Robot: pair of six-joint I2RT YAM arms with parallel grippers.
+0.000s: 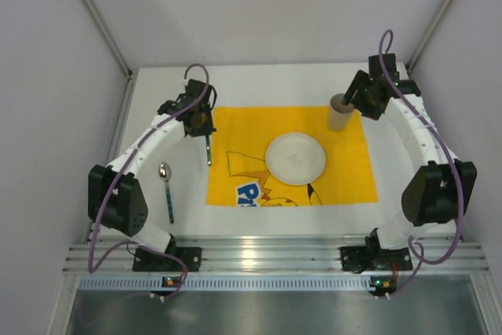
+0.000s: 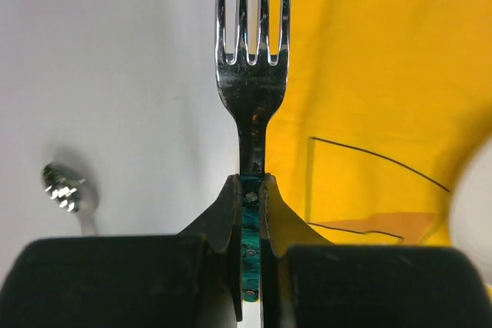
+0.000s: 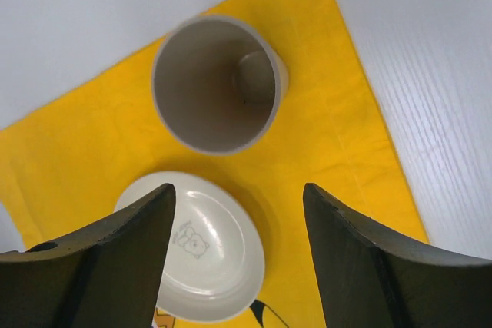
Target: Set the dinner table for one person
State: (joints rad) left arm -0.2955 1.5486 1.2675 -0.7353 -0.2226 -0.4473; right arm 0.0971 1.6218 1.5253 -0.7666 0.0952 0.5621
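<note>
The fork (image 2: 252, 82) between the fingers of the black left end effector (image 2: 250, 183) has bright silver tines and a marbled green handle. To that end effector's left, a spoon (image 2: 65, 188) shows a shiny silver bowl against the plain white desk (image 2: 115, 74). Under the black right end effector (image 3: 238, 190) lies a yellow placemat (image 3: 338, 113) printed with thin black cartoon outlines. Just ahead of its fingers is a grey-beige cup (image 3: 215, 82), and between them a cream-white plate (image 3: 223, 274) with a faint bear print.
</note>
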